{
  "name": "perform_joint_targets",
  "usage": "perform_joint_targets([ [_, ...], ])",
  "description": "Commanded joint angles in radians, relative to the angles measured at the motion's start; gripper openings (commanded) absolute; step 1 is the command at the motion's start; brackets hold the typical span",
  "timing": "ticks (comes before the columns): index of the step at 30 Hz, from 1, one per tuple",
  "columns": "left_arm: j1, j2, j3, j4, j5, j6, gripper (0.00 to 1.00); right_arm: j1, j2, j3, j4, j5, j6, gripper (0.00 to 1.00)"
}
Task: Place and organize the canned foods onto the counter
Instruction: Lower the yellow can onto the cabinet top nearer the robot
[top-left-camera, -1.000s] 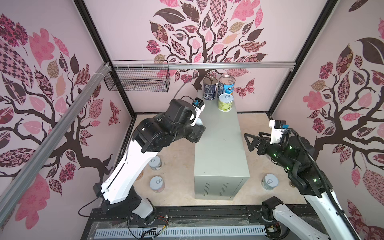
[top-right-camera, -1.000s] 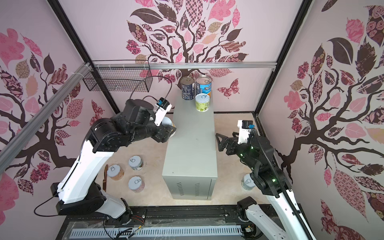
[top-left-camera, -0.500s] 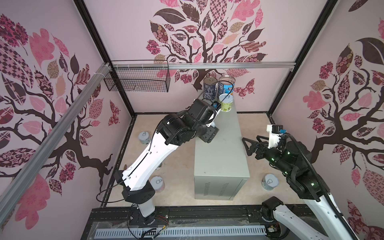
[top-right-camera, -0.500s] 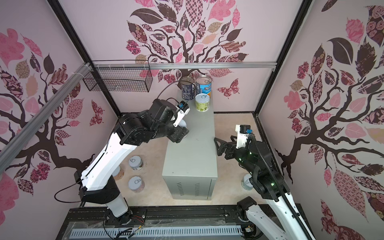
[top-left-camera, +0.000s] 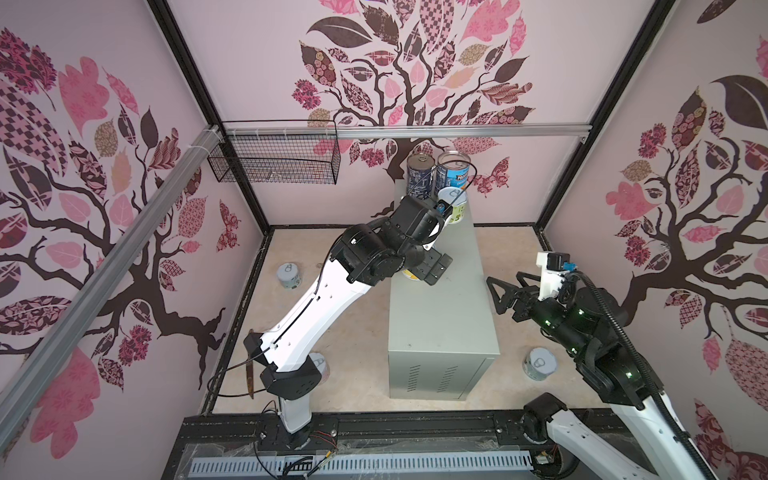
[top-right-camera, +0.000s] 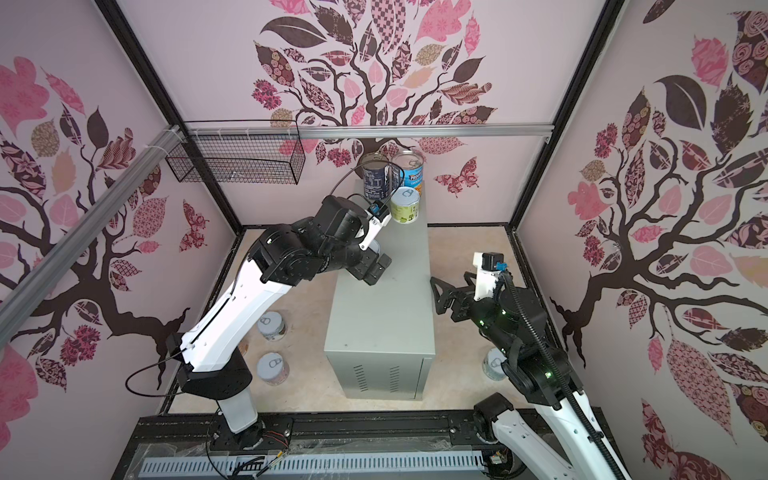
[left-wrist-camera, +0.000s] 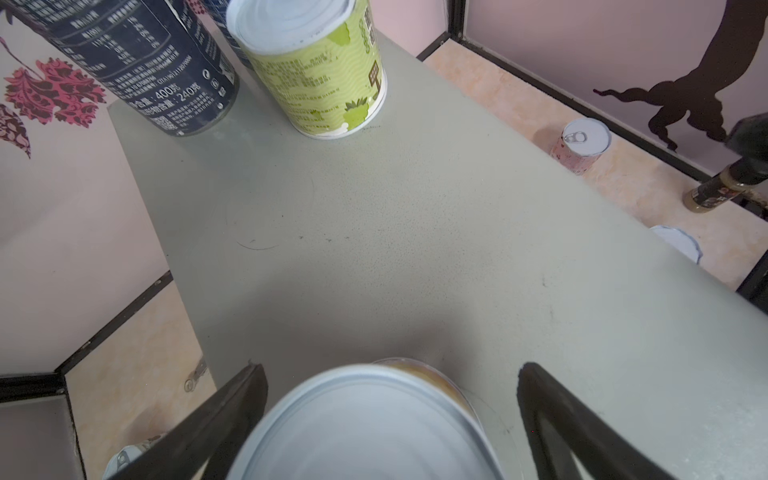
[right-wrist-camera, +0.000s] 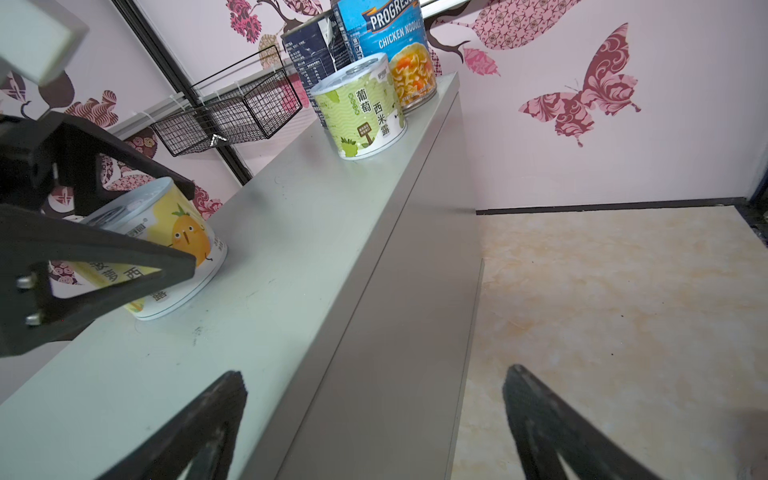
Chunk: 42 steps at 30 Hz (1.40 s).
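Scanning near to far.

Bottom of a top view: short pale-lidded tins (top-right-camera: 272, 368) stand on the beige marbled floor (top-right-camera: 299, 390) on both sides of the tall grey-green metal box, our worktop (top-left-camera: 440, 316). The arms hide some, so no exact count.

Mid-frame right: the black right pincer (right-wrist-camera: 374, 374) hangs beside the worktop's flank, jaws spread wide, nothing in it.

Mid-frame, worktop's left edge: this is the change. A second ago the left pincer (left-wrist-camera: 390, 374) was clamped on the short yellow pineapple-label tin (right-wrist-camera: 187, 237), out over the floor left of the worktop. Now it's above the top with jaws sprung wide, straddling the tin but not gripping it; there's daylight on at least one side. The tin stands upright on the worktop.

Top of frame, far end: short green-label tin (top-left-camera: 455, 203), and behind it the tall navy tin (top-left-camera: 419, 174) and the tall blue soup tin (top-left-camera: 453, 170) against the wall.

Read: four up, floor tins pending. The yellow one sits well apart from the far group and may need tidying later. Lift the left arm clear without clipping the lid.
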Motion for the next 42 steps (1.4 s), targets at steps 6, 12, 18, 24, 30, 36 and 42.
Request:
perform_joint_targets([
  [6,-0.005,-0.185,-0.083,0.185,0.006,-0.007,0.98,0.006,-0.012,0.012,-0.006,0.014,-0.012,1.0],
  [12,-0.005,-0.394,-0.33,0.382,0.086,-0.041,0.98,0.007,-0.009,0.026,-0.02,0.012,-0.008,1.0],
  [18,0.0,-0.559,-0.632,0.542,0.127,-0.053,0.98,0.007,-0.006,0.027,-0.035,0.006,-0.003,1.0],
  [24,0.067,-0.627,-0.831,0.678,0.231,-0.108,0.98,0.007,0.0,0.021,-0.035,-0.005,0.002,1.0],
  [30,0.081,-0.604,-0.888,0.726,0.213,-0.115,0.98,0.006,-0.003,0.016,-0.038,-0.006,-0.001,1.0],
  [36,0.082,-0.568,-0.918,0.782,0.219,-0.119,0.98,0.006,-0.004,0.01,-0.04,-0.003,-0.009,1.0],
  [42,0.084,-0.527,-0.916,0.796,0.241,-0.119,0.95,0.007,-0.004,0.007,-0.04,0.0,-0.016,1.0],
])
